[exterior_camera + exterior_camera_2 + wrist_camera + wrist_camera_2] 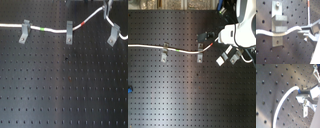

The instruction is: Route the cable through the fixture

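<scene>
A: What is the claw (303,32) doing?

B: In the first wrist view it is pinched down on the cable (271,32), holding the cord just beside a metal clip (279,25). The white arm (240,30) hangs over the surface (183,95) at the second exterior view's right.

A: And the cable itself?

B: In the first exterior view the cable (55,31) comes in from the first exterior view's left and runs over the left clip (24,32), its green band (45,30) lying between that and the middle clip (69,33). Past the red band (82,23) it rises to the claw, near the right clip (114,34).

A: So which step is this?

B: Two clips look threaded; the third seems to be in hand. The next move likely calls for lowering the held length into that clip's slot while keeping it taut.
</scene>
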